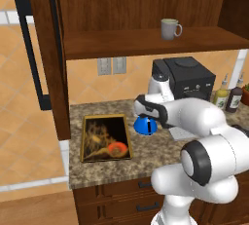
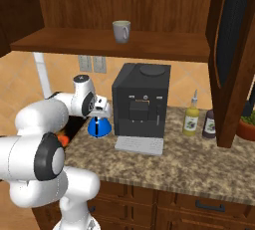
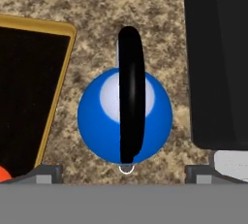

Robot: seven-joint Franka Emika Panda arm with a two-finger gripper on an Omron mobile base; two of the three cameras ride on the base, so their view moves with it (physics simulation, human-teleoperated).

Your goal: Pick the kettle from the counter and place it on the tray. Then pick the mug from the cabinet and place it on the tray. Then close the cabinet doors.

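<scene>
1 claw (image 3: 126, 173), fingers spread wide, hovers directly above the kettle (image 3: 125, 116) on the desk (image 3: 97, 14), between tray (image 3: 29, 92) and coffee machine (image 3: 218, 63).

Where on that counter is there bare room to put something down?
Bare granite lies in front of the black coffee machine and its grey drip tray, out to the two bottles. Crowded: the blue kettle between gold-rimmed tray and machine.
</scene>
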